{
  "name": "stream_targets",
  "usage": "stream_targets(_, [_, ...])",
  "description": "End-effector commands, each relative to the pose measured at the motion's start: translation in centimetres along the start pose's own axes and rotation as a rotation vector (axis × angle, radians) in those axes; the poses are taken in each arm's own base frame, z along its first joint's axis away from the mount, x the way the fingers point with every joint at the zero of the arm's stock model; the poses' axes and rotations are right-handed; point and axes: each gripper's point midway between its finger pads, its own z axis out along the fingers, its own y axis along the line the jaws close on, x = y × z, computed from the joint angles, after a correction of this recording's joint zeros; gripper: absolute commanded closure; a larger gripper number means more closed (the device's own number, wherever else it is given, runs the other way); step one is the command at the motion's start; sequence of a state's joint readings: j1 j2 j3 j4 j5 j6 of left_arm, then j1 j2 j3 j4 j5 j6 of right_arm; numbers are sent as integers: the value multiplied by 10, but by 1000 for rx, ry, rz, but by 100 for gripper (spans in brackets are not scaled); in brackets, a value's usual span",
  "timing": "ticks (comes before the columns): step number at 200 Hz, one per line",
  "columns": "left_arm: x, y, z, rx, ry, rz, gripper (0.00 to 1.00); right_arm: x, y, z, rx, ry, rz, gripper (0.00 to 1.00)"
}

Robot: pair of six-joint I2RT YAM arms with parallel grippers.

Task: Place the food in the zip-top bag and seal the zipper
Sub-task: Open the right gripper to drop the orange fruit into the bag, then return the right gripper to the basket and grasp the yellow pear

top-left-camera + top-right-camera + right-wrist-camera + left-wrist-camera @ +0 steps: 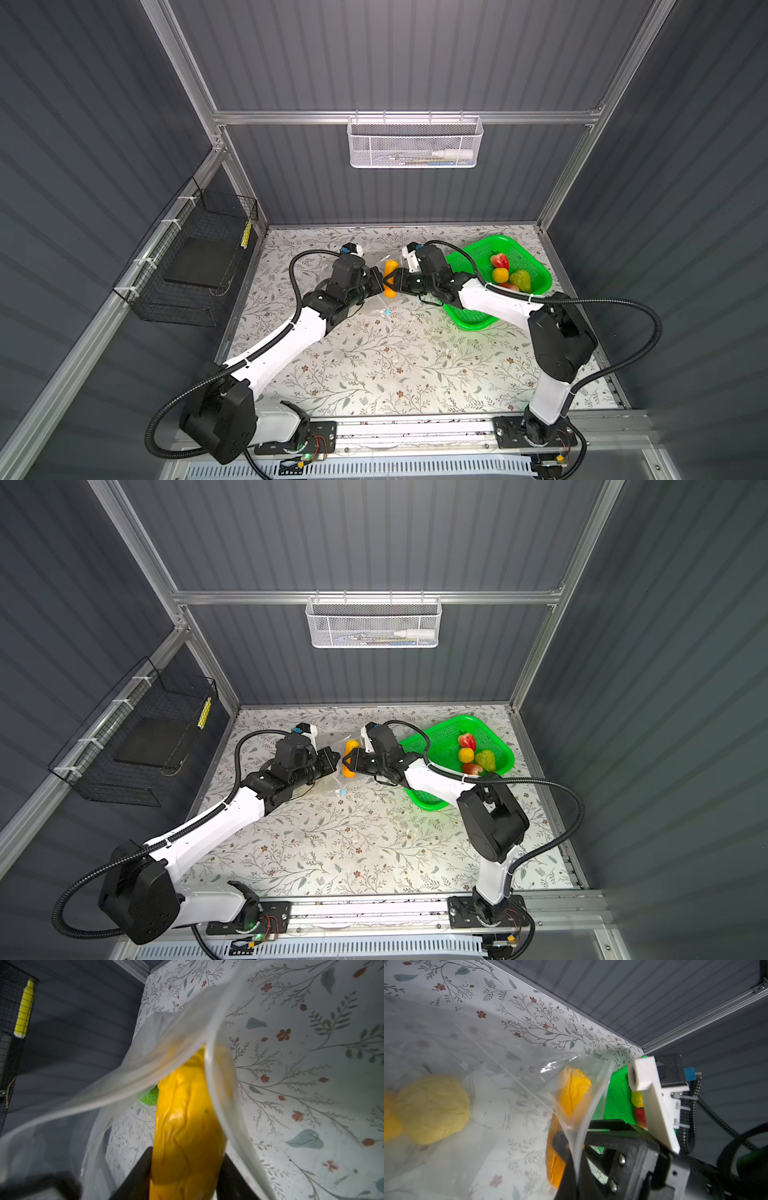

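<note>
The clear zip-top bag (488, 1047) lies on the floral table, and my left gripper (576, 1167) is shut on its rim strip, holding the mouth up. My right gripper (187, 1159) is opening around a long orange-yellow food piece (187, 1122), whose far end sits in the bag mouth (158, 1057). In both top views the two grippers (376, 282) (394, 283) meet at this piece (390, 270). Inside the bag lie a pale yellow bumpy fruit (432, 1109) and a green piece (150, 1096). The zipper's blue slider (387, 312) hangs above the table.
A green perforated basket (473, 322) behind my right arm holds a red (500, 261), a yellow (500, 274) and a green (521, 280) fruit. A white mesh basket (415, 141) hangs on the back wall, and a black wire cage (195, 257) on the left wall.
</note>
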State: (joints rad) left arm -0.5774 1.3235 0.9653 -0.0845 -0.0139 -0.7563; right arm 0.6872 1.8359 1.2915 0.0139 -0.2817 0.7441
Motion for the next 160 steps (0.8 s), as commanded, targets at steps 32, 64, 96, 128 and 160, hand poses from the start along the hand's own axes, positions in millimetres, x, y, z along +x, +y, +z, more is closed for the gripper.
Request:
stream_targets(32, [-4,-10,-9,40,-12,40,100,2,-21,9,123,19,28,45])
stream_targets(64, [-6,-9,-9,25,-15,49,100,-2,-6,4,89,9,-8,37])
stream_targets(96, [-7,-8,-9,17,-21,38,100,-11,10,-11,57,-15,-43,33])
stream_targets(128, [-8,-5,-11,3,-29,29,100,-24,27,-39,28,-47,-107,29])
stream_targets(160, [-9,-4,-11,-2,-36,24,100,-45,24,-80,16,-80,-143,25])
